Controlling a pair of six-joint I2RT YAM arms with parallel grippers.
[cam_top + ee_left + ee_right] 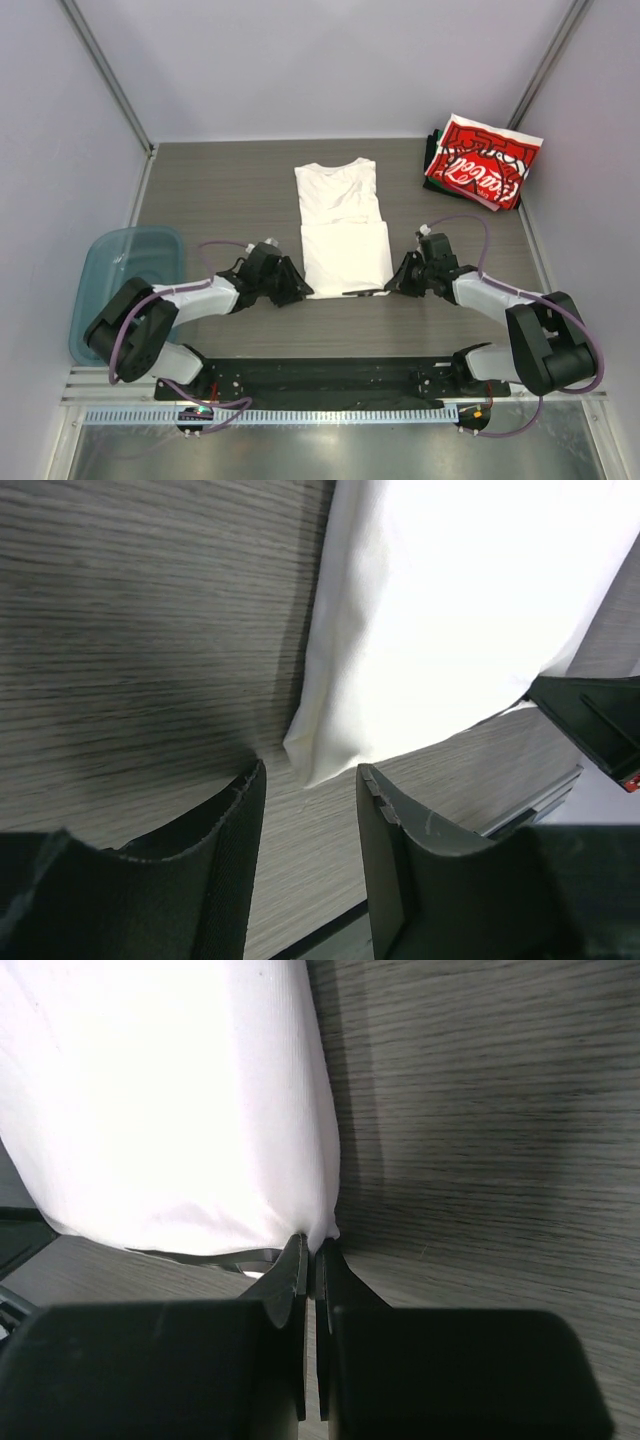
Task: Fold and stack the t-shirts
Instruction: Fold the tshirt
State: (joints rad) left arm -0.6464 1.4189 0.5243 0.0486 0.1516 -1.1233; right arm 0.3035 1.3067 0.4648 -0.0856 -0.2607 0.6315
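Observation:
A white t-shirt [343, 228] lies folded into a long strip mid-table, collar end far, with a fold line across its middle. My right gripper [392, 283] is shut on the shirt's near right corner [322, 1228], the cloth pinched between its fingertips. My left gripper [310, 780] is open at the near left corner [312, 760]; the corner's tip sits just ahead of the gap, touching neither finger. A folded stack of t-shirts, a red one with white script lettering [478, 162] on top, rests at the far right.
A teal translucent bin [125, 285] stands at the left edge of the table. The black mounting rail [320, 378] runs along the near edge. Grey walls close in the table on three sides.

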